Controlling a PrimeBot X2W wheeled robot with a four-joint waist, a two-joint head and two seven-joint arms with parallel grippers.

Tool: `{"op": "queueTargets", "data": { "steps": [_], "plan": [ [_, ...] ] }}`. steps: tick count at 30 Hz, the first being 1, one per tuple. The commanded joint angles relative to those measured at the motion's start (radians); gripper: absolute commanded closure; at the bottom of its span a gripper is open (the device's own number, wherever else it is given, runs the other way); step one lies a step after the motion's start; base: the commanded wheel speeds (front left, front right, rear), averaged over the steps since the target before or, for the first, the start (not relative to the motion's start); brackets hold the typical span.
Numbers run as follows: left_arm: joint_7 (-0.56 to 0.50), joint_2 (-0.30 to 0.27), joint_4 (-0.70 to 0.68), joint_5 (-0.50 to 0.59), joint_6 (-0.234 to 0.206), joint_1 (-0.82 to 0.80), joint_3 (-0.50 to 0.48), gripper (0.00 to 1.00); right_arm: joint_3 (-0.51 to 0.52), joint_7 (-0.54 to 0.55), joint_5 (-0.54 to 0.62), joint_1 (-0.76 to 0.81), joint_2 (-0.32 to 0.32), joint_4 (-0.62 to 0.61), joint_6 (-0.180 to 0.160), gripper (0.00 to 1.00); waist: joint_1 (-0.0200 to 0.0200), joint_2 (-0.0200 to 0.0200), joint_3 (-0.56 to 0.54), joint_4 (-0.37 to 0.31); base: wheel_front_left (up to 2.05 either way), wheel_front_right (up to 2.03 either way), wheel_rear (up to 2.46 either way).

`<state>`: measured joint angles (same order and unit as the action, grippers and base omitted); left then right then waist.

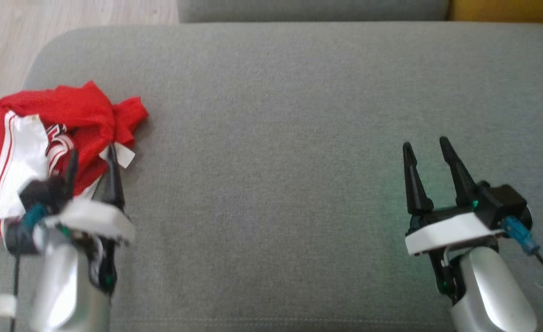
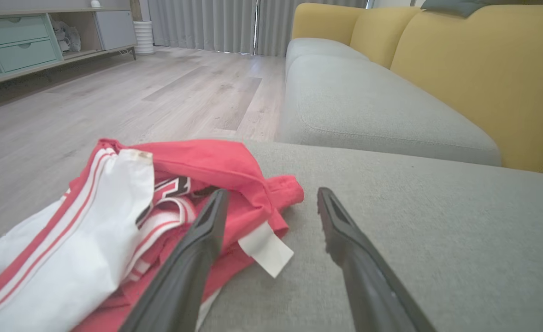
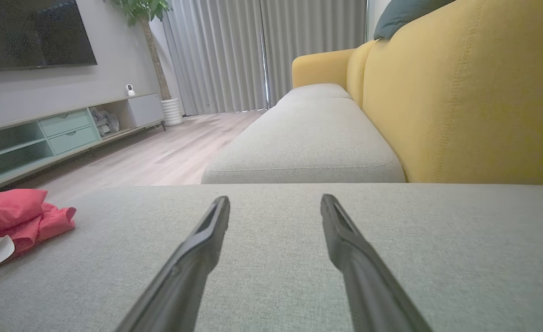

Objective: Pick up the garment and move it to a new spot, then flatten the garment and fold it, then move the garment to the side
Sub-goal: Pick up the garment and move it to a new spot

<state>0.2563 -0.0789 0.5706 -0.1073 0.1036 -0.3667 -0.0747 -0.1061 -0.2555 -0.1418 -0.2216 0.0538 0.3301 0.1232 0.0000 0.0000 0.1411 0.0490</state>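
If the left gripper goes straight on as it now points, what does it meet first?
Probably the red garment: one finger of the open left gripper lies over its edge, the other over bare cushion. Height unclear.

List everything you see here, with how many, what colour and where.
red and white fabric garment: one, red with white stripes, left end of near cushion
grey fabric seat cushions: two, grey, one nearest, one beyond it
yellow sofa backrest: one, yellow, behind the cushions
pale wood floor: one, pale, beside the sofa
pale green drawer unit: one, green, along the wall
pleated grey curtains: one set, grey, far wall
black wall screen: one, black, above the unit
left jaws: one pair, dark, open by the garment
right jaws: one pair, dark, open over bare cushion
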Motion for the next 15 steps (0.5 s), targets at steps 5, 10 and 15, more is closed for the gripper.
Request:
{"op": "queueTargets", "data": {
  "steps": [5,10,15],
  "plan": [
    [0.006,0.011,-0.110,0.010,-0.016,0.121,-0.014,0.00,-0.008,-0.006,-0.005,0.027,-0.004,-0.010,0.008,0.00,0.0000,0.0000,-0.062,-0.034,0.00,0.00,0.00],
    [0.006,0.024,-0.166,-0.005,-0.040,0.226,-0.019,0.00,-0.013,-0.006,-0.008,0.058,-0.004,0.006,0.008,0.00,0.0000,0.0000,-0.100,-0.051,0.00,0.00,0.00],
    [0.006,0.027,-0.192,-0.017,-0.058,0.285,-0.016,0.00,-0.012,-0.006,-0.015,0.078,-0.004,0.012,0.008,0.00,0.0000,0.0000,-0.117,-0.058,0.00,0.00,0.00]
  ]
}}
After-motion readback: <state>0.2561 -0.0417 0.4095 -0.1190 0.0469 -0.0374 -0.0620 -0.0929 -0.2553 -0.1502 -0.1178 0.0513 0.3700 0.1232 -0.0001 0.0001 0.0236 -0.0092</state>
